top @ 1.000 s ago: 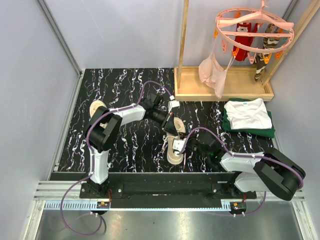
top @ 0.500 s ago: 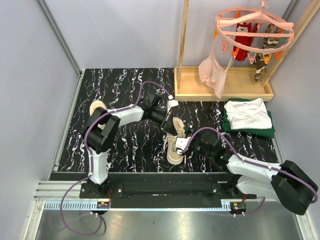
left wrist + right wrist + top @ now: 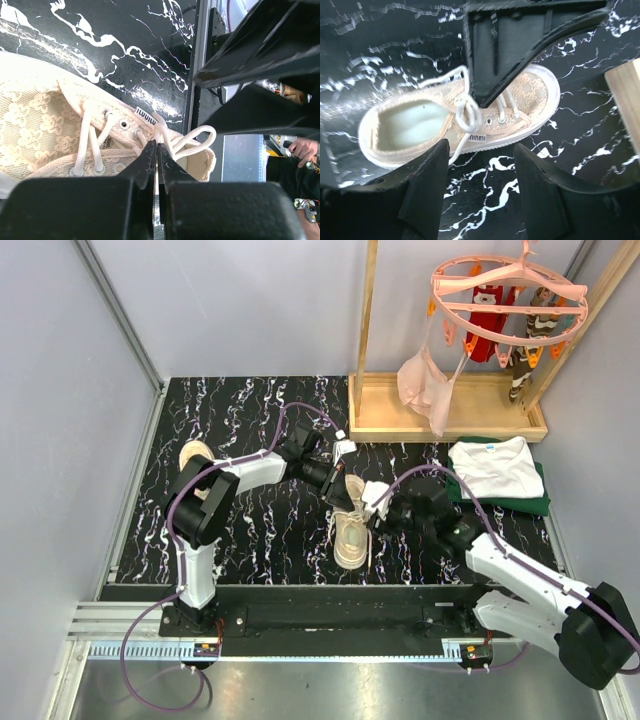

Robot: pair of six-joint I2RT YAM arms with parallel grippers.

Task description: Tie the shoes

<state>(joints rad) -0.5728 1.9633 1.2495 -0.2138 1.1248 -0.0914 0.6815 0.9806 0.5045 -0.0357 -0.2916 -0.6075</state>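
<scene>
One beige lace-up shoe [image 3: 350, 535] lies mid-table, its toe nearest the left gripper and its heel toward the arm bases. My left gripper [image 3: 345, 492] is over the shoe's lacing, shut on a strand of its white lace [image 3: 158, 136] right by the eyelets. A lace loop [image 3: 197, 136] stands beside the jaws. My right gripper [image 3: 378, 502] is open and empty, just right of the shoe. In the right wrist view it [image 3: 481, 150] hovers above the shoe's side [image 3: 520, 117], and a loose loop [image 3: 468, 114] lies there. The second shoe [image 3: 193, 454] sits far left, partly hidden by the left arm.
A wooden rack base [image 3: 445, 410] stands at the back right, with a pink round hanger [image 3: 510, 285] of small clothes above it. A folded white shirt on green cloth [image 3: 497, 472] lies at the right. A metal rail [image 3: 330, 595] runs along the near edge.
My right arm has risen a little and shifted slightly, still close to the left gripper. The left gripper has stayed on the lace.
</scene>
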